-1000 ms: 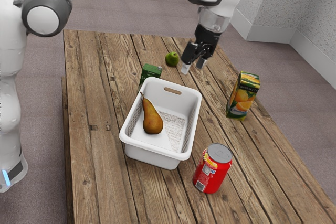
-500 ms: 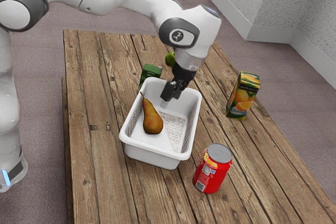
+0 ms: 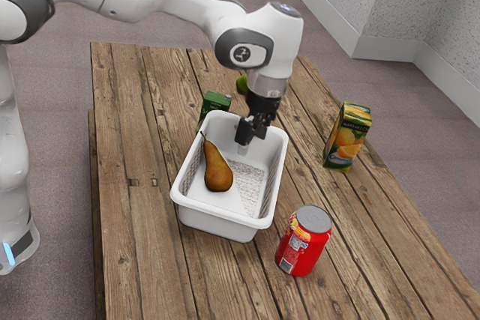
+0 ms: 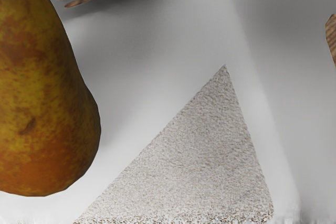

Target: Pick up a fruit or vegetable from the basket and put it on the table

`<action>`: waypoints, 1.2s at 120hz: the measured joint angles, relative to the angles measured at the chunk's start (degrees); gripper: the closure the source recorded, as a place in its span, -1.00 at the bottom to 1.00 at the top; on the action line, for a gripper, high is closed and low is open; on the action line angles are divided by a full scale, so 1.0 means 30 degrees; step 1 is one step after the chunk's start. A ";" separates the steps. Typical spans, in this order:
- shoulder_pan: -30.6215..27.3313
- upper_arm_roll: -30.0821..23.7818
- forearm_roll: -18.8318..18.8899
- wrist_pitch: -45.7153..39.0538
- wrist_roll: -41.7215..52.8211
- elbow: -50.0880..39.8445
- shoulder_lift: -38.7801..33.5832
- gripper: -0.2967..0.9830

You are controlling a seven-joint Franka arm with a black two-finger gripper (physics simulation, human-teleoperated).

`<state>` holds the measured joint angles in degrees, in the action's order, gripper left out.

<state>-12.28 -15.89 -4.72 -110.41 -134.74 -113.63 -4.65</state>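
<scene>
While pincer (image 3: 248, 145) hangs near pear (image 3: 217, 170) in basket (image 3: 217, 214), it's pre-grasp; should shift over pear next; can't tell if pincer's wide or narrow.

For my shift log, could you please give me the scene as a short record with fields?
pear: lying in the basket, not yet lifted
basket: white, on the table
gripper: at the basket, clear of the pear
green produce: on the table, partly hidden
green carton: next to the basket
orange-printed carton: standing on the table
can: red, upright on the table
</scene>
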 joint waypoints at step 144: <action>0.0112 -0.0564 -0.1718 -0.0211 0.8852 -0.3766 -0.2546 -0.54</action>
<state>-11.94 -17.58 -9.87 -111.05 -108.19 -124.93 -12.29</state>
